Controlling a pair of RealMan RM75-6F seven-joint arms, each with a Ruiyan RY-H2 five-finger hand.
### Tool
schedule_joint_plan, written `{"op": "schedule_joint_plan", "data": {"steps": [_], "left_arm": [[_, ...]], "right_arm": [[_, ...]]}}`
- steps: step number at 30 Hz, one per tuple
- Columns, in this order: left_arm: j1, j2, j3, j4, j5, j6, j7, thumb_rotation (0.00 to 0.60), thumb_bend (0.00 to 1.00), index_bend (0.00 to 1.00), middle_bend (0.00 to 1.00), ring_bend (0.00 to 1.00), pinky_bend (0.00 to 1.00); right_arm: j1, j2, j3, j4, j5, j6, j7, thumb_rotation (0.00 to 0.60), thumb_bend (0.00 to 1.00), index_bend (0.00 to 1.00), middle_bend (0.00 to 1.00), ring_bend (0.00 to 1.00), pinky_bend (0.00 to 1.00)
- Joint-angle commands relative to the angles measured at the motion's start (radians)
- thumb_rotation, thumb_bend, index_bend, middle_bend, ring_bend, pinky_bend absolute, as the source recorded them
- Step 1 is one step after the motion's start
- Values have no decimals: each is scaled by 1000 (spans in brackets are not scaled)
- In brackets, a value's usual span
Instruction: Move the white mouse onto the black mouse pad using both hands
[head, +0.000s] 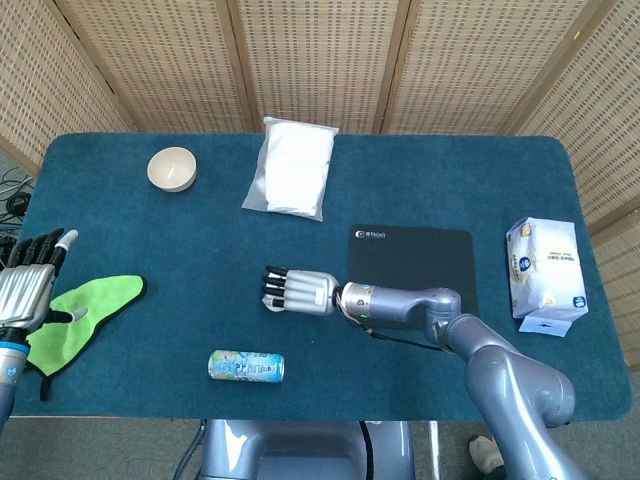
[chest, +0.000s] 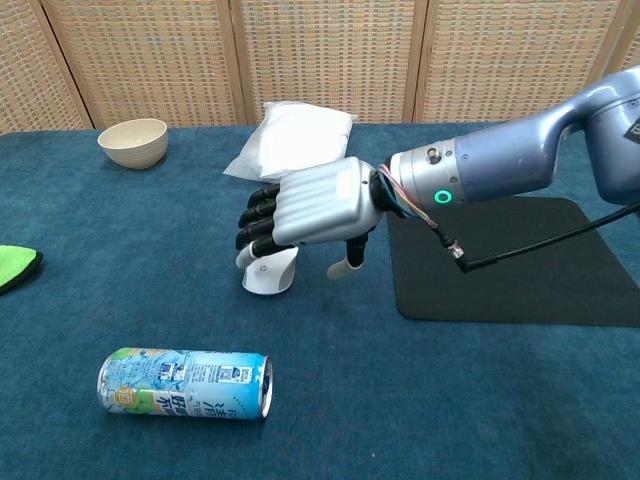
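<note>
- the step in hand is the reach and grasp: the right hand (chest: 305, 212) sits over the mouse (chest: 268, 278), palm down, covering most of it
- the mouse lies on the table (head: 150, 230) left of the pad (head: 420, 250), well short of its near edge and not yet on it; only its front and lower part show under the hand in the chest view
- the dark fingers (chest: 255, 222) curl down over the mouse's top and far side, and the thumb (chest: 346, 266) hangs on the side toward the pad; i cannot tell whether they are clamped on the mouse or only draped over it (the contact is hidden by the palm)
- the left hand (head: 28, 290) is far from the pad at the table's left edge, just beside the green cloth (head: 85, 315), fingers straight and apart, holding nothing
- next, in my judgement, the right hand must close firmly on the mouse's sides, lift it a little and carry it toward the pad, setting it flat on the black surface
- the task asks for both hands, so the left one would need to come in toward the pad to steady or help
- the can (chest: 185, 384) lies on its side nearer the table's front than the pad, and the bag (head: 291, 166) and bowl (head: 172, 168) are farther back; none is in the way, as far as i can judge
</note>
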Motion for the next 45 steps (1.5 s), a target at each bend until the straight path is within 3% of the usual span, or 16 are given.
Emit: {"op": "schedule_joint_plan", "data": {"steps": [1,16,22,27,33,38,45], "left_arm": [[0,-2,-3,4,-4,-3,-1,600,0,0,0,0,0],[-5,-11,-16,19,-28,-29,12,600,0,0,0,0,0],[-4,-12,-20,23,-28,-32,10,600,0,0,0,0,0],[-3,-11,-23,24,-29,-33,6,600,0,0,0,0,0],[-1,-9,-27,28,-32,-37,-1,600,0,0,0,0,0],[-1,-7,-27,29,-31,-45,-5,600,0,0,0,0,0],[2,-3,-27,24,-20,-48,-13,600,0,0,0,0,0]], "right_arm": [[16,-32,-22,52,14,14,31,600,363,104,97,14,69],[29,-119,-61,163,76,-26,59,600,346,104,98,15,90],[27,-130,-84,182,84,-23,63,600,358,113,135,58,144],[25,-146,-105,200,83,-3,77,600,502,189,224,149,239],[12,-166,-132,243,72,76,100,600,734,500,443,340,395],[-6,-156,-149,273,64,154,103,600,811,520,468,368,421],[-38,-71,-176,301,49,267,34,600,813,521,472,374,424]]}}
